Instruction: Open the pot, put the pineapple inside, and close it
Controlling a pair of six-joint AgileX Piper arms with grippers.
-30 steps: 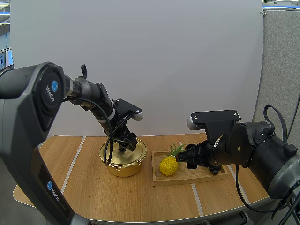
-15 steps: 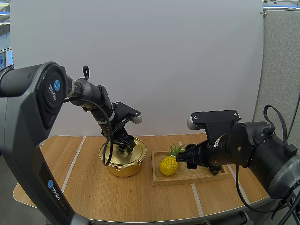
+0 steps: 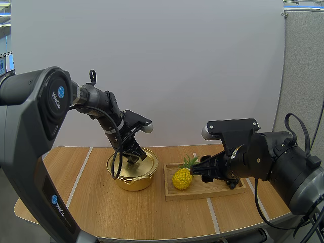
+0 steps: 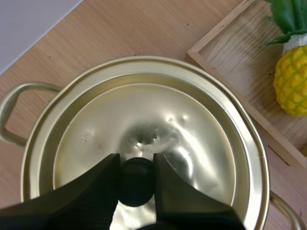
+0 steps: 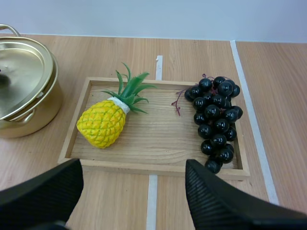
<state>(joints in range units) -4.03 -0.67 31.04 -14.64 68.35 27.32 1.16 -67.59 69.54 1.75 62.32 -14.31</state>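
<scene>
The gold pot (image 3: 132, 178) stands left of centre with its lid (image 4: 163, 120) on. My left gripper (image 3: 132, 158) reaches down over the lid, and its two fingers (image 4: 96, 187) pinch the black knob (image 4: 136, 181) from both sides. The yellow pineapple (image 5: 103, 123) lies on its side at the pot end of the wooden tray (image 5: 158, 165). My right gripper (image 5: 133, 167) hovers open above the tray's near rim, fingers far apart and empty, just right of the pineapple (image 3: 182, 178) in the high view.
A bunch of dark grapes (image 5: 216, 117) lies in the tray's other half. The pot's loop handles (image 4: 12, 112) stick out sideways. White tape lines (image 5: 247, 86) cross the wooden table, with bare wood in front of the pot and tray.
My left gripper has stayed over the lid and its fingers have closed in from wide open onto the knob. The right arm, pineapple and tray have stayed put.
</scene>
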